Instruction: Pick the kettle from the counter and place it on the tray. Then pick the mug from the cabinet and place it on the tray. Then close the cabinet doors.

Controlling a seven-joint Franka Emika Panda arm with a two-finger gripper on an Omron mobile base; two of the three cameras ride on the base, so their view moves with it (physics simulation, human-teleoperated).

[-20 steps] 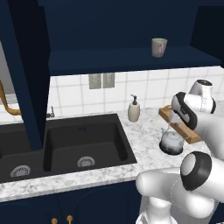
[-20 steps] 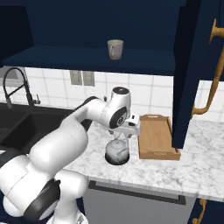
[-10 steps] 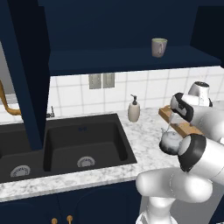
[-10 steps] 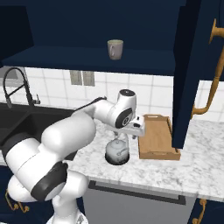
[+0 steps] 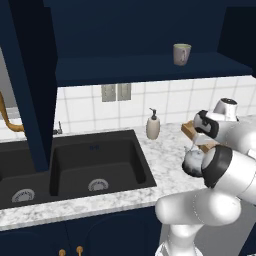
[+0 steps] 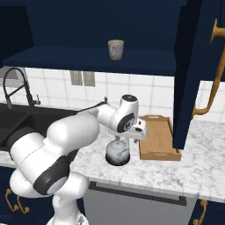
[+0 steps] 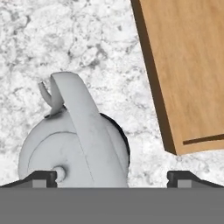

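The pale grey kettle stands on the marble counter, just left of the wooden tray. My gripper hangs open right above it, one fingertip on each side of the arched handle, touching nothing. From the right base, the gripper is over the kettle with the tray beside it. The grey mug sits on the navy shelf of the open cabinet. From the left base I see the kettle, the mug and the gripper.
A beige soap pump bottle stands by the wall, left of the kettle. The black double sink lies further left, with a faucet. An open navy cabinet door with a brass handle hangs over the tray's right side.
The hand has come down a little over the kettle and the arm's elbow has swung around. The kettle, tray and mug stay put; the jaws stay open.
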